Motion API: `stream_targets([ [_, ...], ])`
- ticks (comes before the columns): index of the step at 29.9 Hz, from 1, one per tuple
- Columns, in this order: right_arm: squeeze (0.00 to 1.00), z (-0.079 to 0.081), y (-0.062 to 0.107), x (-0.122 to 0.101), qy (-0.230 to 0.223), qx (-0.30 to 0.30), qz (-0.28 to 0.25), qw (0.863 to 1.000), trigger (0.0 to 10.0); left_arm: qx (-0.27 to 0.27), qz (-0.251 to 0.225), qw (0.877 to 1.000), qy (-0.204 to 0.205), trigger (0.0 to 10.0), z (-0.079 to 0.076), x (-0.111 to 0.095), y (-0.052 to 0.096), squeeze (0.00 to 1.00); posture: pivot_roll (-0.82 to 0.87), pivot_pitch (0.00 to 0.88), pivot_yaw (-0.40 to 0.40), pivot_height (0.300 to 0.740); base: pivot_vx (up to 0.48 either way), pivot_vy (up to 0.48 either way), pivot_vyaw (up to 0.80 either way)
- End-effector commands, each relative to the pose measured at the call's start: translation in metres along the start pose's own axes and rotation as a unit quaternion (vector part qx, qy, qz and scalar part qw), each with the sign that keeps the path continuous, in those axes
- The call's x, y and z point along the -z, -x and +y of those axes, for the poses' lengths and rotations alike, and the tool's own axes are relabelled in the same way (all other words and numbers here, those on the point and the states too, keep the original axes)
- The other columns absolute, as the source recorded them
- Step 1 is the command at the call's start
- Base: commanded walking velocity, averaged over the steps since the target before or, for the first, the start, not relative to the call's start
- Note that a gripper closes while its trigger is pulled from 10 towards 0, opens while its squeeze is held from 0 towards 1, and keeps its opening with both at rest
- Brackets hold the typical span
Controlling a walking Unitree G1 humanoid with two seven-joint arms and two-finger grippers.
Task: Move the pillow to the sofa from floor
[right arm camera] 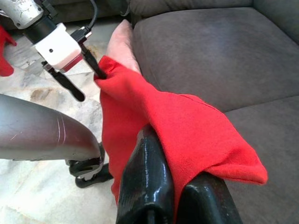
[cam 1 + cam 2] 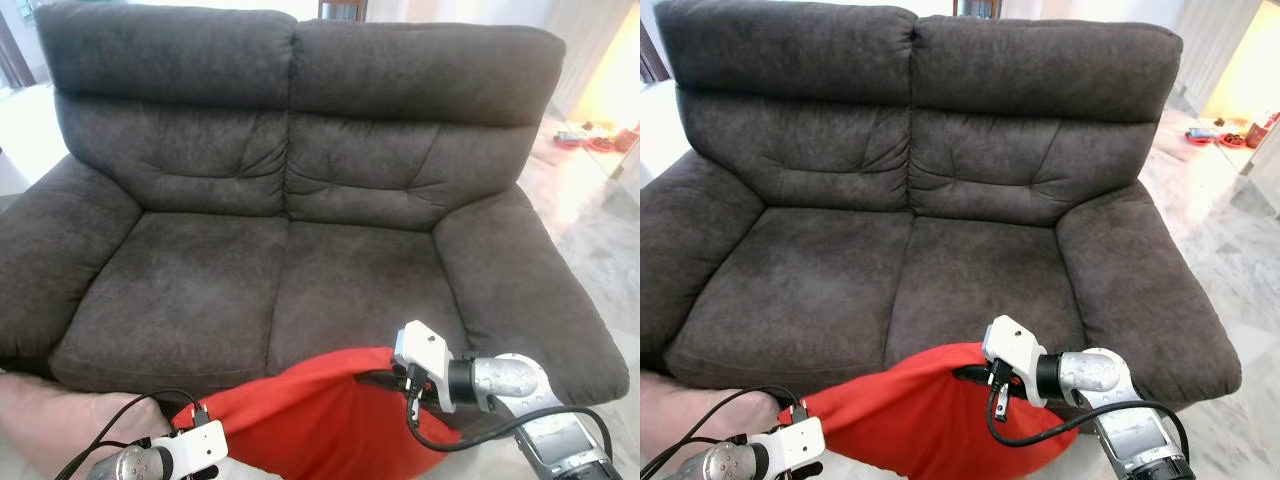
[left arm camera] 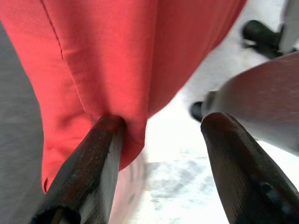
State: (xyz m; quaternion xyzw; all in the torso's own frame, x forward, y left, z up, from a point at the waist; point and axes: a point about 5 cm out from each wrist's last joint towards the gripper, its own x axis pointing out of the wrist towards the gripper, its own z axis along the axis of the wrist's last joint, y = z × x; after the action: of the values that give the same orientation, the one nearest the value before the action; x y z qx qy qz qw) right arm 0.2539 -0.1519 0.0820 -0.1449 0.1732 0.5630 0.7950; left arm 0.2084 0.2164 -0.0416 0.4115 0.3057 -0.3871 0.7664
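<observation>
Sofa (image 2: 300, 200): dark grey-brown, suede-like nap, two plump seat cushions. Pillow (image 2: 320, 420): red woven cloth, limp and sagging, seam visible, held up off the floor just in front of the seat edge. My right gripper (image 1: 175, 196) is clamped on one corner. My left gripper (image 3: 159, 140) stands parted, one finger (image 3: 93, 158) pressing the fabric.

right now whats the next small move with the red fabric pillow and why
Probably carry the red fabric pillow forward over the dark grey sofa seat: the right gripper pinches one corner, the left gripper only presses a finger against the fabric, and it hangs at the seat's front edge.
</observation>
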Motion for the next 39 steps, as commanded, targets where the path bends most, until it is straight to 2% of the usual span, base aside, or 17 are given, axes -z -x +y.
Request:
stream_targets([
  [1, 0.0, -0.004, 0.004, -0.023, 0.035, 0.001, -0.041, 0.999, 0.0, -0.011, -0.001, 1.0, -0.012, 10.0, 0.0, -0.001, -0.002, 0.0, 0.11, 0.008, -0.063, 0.726, 0.0, 0.0, 0.0],
  [6, 0.0, -0.003, 0.003, -0.023, 0.035, -0.002, -0.041, 0.999, 0.0, -0.027, -0.012, 0.999, -0.013, 10.0, 0.005, -0.005, -0.005, 0.0, 0.11, 0.007, -0.064, 0.726, 0.0, 0.0, 0.0],
  [13, 0.0, -0.001, 0.002, -0.021, 0.031, -0.007, -0.038, 0.999, 0.0, -0.012, -0.057, 0.998, -0.015, 10.0, 0.007, -0.011, -0.003, 0.0, 0.11, 0.006, -0.066, 0.726, 0.0, 0.0, 0.0],
  [21, 0.0, -0.001, 0.003, -0.018, 0.027, -0.004, -0.032, 0.999, 0.0, -0.028, -0.044, 0.998, -0.045, 10.0, 0.012, -0.002, 0.003, 0.0, 0.11, 0.002, -0.064, 0.726, 0.0, 0.0, 0.0],
  [30, 0.0, -0.001, 0.005, -0.019, 0.028, -0.007, -0.033, 0.999, 0.0, -0.037, -0.052, 0.997, -0.04, 10.0, 0.022, 0.005, 0.013, 0.0, 0.11, 0.001, -0.064, 0.726, 0.0, 0.0, 0.0],
  [39, 0.0, 0.002, 0.008, -0.022, 0.031, -0.017, -0.034, 0.999, 0.0, -0.025, -0.073, 0.997, -0.031, 10.0, 0.022, -0.002, 0.012, 0.0, 0.11, 0.005, -0.067, 0.726, 0.0, 0.0, 0.0],
])
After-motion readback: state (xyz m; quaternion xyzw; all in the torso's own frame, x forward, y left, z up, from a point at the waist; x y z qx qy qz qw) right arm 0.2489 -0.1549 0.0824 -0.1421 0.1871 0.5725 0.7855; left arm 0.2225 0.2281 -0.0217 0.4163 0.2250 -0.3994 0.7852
